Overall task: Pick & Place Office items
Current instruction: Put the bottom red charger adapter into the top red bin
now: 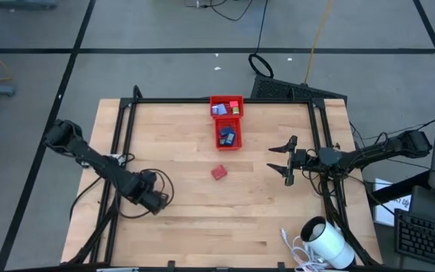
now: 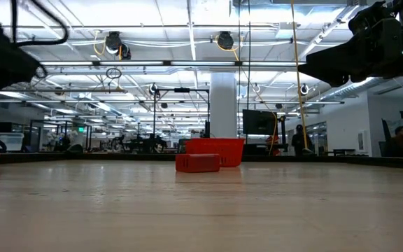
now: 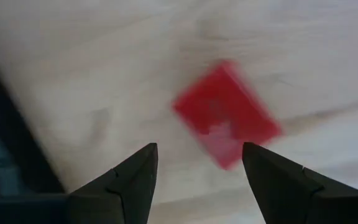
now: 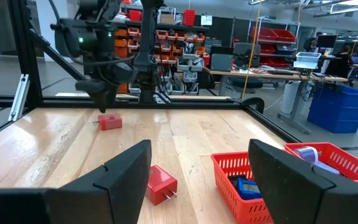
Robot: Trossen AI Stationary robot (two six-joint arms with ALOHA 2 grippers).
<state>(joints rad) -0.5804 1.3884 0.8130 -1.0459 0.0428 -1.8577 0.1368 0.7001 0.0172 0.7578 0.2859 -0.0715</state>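
While the left gripper (image 3: 199, 149) hangs part open over a red piece (image 3: 225, 115) at the near left, I judge the pick is only beginning. Next it must lower and close on the piece. The right gripper (image 1: 278, 160) waits at the right, also part open.

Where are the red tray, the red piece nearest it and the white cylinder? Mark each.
red tray (image 1: 226, 97), high view, far rim.
red piece (image 1: 218, 172), high view, top face.
white cylinder (image 1: 331, 243), high view, curved side.
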